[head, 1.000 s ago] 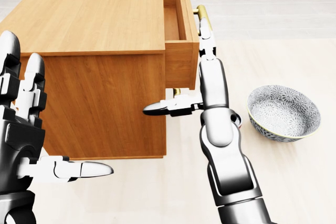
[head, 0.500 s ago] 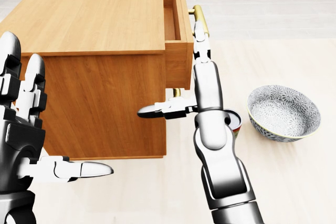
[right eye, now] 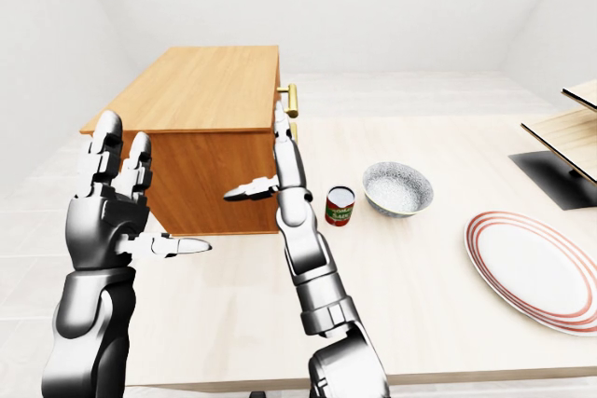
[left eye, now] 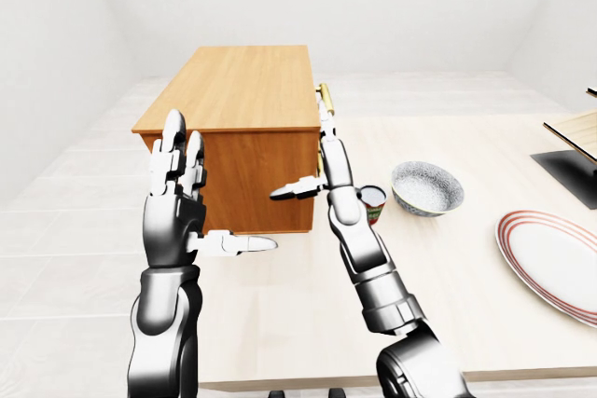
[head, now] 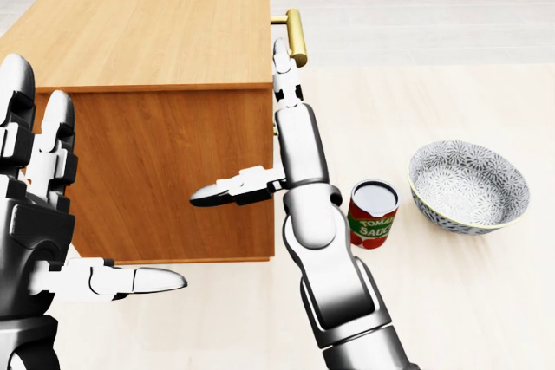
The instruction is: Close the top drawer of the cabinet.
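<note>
Drawer pushed flush into cabinet (head: pixel 156 32), right hand (head: pixel 282 84) flat against its face

Drawer itself no longer sticks out vs a second ago; only the brass handle (head: pixel 296 35) shows, just right of the right fingertips in the head view. Right hand is open, fingers straight and stretched up along the cabinet's right face, thumb splayed left across the cabinet end, gripping nothing. Left hand (head: pixel 39 205) is open too, fingers up, thumb pointing right, empty, hanging beside the cabinet's lower-left corner and not clearly touching it. Tomato sauce can (head: pixel 373 214) stands upright just right of the right forearm, bowl (head: pixel 468 186) just beyond it, apart from the can. Striped plate (right eye: pixel 536 267) well off to the right on the table (right eye: pixel 420 323)
</note>
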`<state>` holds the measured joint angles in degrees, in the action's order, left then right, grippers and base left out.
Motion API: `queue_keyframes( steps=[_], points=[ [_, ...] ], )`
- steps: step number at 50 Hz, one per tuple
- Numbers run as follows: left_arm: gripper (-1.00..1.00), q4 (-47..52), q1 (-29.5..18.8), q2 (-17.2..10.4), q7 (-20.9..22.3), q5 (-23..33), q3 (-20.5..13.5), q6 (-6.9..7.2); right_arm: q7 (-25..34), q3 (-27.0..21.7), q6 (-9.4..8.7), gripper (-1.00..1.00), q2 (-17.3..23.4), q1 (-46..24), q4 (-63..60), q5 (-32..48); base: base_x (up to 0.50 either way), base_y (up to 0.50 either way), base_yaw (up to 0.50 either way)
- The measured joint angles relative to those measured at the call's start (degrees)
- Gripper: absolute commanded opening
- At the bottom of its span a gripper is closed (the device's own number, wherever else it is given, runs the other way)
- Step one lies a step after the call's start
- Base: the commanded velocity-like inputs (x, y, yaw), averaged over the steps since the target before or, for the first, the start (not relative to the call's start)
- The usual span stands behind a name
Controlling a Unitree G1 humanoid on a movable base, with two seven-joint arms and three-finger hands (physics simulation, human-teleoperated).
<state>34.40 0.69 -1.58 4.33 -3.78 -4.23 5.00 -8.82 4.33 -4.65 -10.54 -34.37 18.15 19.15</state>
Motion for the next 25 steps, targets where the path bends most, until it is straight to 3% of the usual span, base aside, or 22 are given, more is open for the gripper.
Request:
queue_keyframes(
  steps=[25],
  points=[
    [1.0, 0.05, -0.02, 0.0, 0.02, -0.01, 0.02, 0.0, 0.47, -2.01, 0.25, 1.0, -1.98, -0.1, 0.27, 1.46, 0.0, 0.0, 0.0]
  ],
)
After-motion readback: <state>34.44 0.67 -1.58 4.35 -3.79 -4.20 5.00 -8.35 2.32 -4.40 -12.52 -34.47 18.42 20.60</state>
